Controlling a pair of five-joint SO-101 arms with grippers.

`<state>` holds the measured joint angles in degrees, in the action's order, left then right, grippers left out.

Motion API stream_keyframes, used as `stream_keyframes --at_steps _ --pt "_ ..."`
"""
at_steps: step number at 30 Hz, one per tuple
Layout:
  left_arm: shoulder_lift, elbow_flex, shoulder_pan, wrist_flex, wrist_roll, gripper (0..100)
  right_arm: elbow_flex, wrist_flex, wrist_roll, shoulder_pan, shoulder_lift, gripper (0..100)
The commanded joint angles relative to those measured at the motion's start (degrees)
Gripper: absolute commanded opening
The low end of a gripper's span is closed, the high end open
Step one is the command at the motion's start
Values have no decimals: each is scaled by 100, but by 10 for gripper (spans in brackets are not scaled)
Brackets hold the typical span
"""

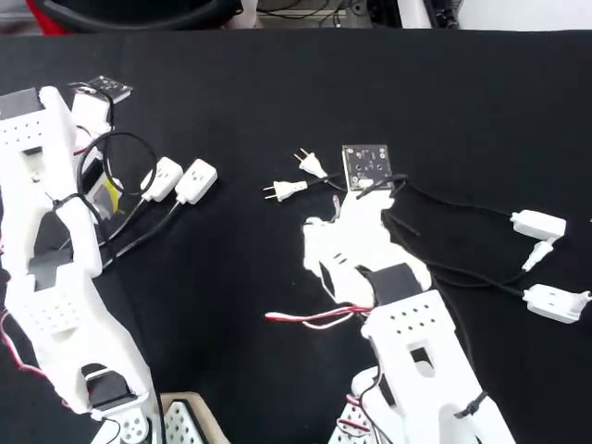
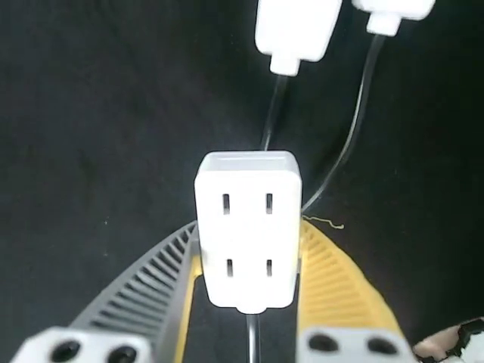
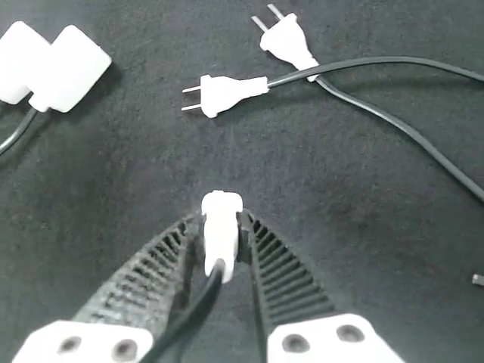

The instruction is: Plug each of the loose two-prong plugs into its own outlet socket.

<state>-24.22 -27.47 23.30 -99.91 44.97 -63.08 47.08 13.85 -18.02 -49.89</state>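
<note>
Overhead, the left arm [image 1: 57, 296] stands bent along the left edge of the black table [image 1: 231, 83], while the right arm [image 1: 416, 333] rises from the near edge at mid-table. The right arm carries a small square board [image 1: 367, 166] whose markings are too small to read. Seen from its wrist, the left gripper [image 2: 248, 233] is clamped on a white outlet [image 2: 247, 242], one grey finger and one yellow finger pressed against its sides. The outlet's face shows four slots in two pairs, and its body hides part of the black cords running behind it. A second outlet [image 1: 165, 178] and a third outlet [image 1: 196, 181] lie side by side on the table just beyond. The right gripper [image 3: 221, 221] pinches a white plug [image 3: 221, 238] by its body, the plug cord [image 3: 193, 306] trailing back between the fingers; its prongs cannot be made out. Ahead of it lie a near loose plug [image 3: 227, 92] and a far loose plug [image 3: 286, 39], prongs bare, their black leads crossing. Toward the table's right edge sit a white block [image 1: 538, 224] and, close to the frame's edge, another block [image 1: 555, 302], both on cords and too small to tell plug from socket.
</note>
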Motion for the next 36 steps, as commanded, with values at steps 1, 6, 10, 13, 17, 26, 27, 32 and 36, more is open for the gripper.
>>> stream_keyframes --at_steps 1,6,10,13,17,26,27,32,36 --pt "1495 945 -233 -88 97 30 286 -105 -114 220 -13 13" --pt "3464 3407 -1393 686 97 30 655 264 -123 809 -22 13" --pt "4571 5508 -2440 2207 88 30 1042 888 -369 1064 -4 13" --pt "4607 6369 -3222 2901 70 30 1226 1222 -765 1231 -31 12" --pt "4369 6747 -4233 3411 35 30 1341 1275 -791 1600 -31 12" --pt "3367 6651 -4778 3859 26 137 1578 1301 -800 2101 -31 12" --pt "3305 6589 -4725 3815 26 198 1569 1310 -800 2101 -31 12" --pt "3270 6290 -4558 3429 26 267 1552 1310 -800 2066 -31 12" --pt "3270 6123 -4593 2796 70 287 1534 1319 -800 2066 -31 12"
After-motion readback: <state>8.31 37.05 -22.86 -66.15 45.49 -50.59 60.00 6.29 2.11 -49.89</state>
